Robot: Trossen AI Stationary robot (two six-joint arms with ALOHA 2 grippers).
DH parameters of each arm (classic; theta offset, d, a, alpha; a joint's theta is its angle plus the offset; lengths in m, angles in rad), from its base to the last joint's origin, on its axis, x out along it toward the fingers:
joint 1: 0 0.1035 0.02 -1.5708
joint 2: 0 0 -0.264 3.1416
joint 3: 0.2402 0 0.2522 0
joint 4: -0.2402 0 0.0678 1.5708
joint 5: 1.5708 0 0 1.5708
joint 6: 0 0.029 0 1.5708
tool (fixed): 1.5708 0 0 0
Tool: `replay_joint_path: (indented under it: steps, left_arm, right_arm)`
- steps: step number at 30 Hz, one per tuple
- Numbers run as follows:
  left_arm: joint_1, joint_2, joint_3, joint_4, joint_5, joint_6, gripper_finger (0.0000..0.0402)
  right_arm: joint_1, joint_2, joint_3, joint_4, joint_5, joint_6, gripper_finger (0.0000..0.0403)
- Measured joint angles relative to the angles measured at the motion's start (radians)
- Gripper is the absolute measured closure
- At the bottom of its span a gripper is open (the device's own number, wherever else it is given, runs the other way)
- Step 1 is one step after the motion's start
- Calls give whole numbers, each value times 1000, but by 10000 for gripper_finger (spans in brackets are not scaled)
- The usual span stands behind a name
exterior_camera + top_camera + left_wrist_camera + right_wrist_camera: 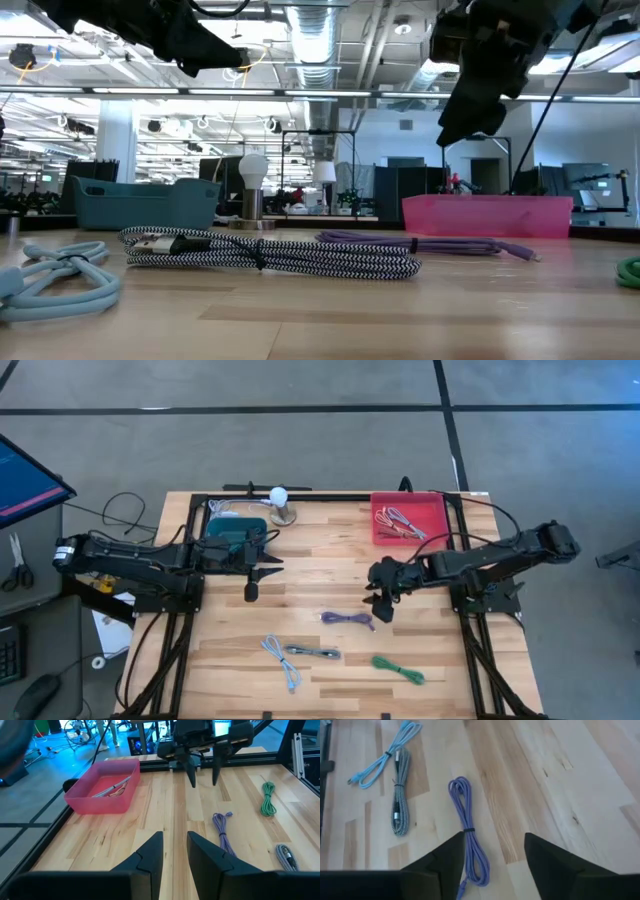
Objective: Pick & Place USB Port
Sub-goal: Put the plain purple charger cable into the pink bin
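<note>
Both arms [130, 560] are black, built of jointed segments on black frame mounts. Each gripper [174, 852] has two matte dark fingers, wedge-shaped with flat inner faces. Thin black cables run behind the right gripper [383, 600].

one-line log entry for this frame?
right gripper: open, above purple cable | left gripper: open, idle | red bin: holds cables

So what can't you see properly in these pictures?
- Teal bin: high view, the left arm covers part of it; contents hidden.
- Red bin: low view, its wall hides what's inside.
- Green cable: low view, cut off by the edge.
- Purple cable: right wrist view, its plug too small.
</note>
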Motion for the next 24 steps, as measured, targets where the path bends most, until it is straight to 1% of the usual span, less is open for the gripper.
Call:
replay_joint_path:
  steps: [3, 6, 9, 15, 20, 24]
  left_arm:
    - [0, 0, 0, 0, 0, 0, 314]
    - [0, 0, 0, 0, 0, 0, 314]
    - [0, 0, 0, 0, 0, 0, 314]
    - [0, 0, 0, 0, 0, 0, 314]
    - [0, 0, 0, 0, 0, 0, 314]
    - [0, 0, 0, -1, 0, 0, 314]
  right_arm:
    - [36, 4, 0, -4, 43, 44, 195]
    - [69, 43, 0, -6, 65, 77, 195]
    - [101, 121, 18, -2, 61, 98, 203]
    - [142, 287, 83, -5, 62, 84, 220]
    - [152, 378, 121, 1, 63, 83, 222]
    - [152, 438, 120, -7, 63, 83, 218]
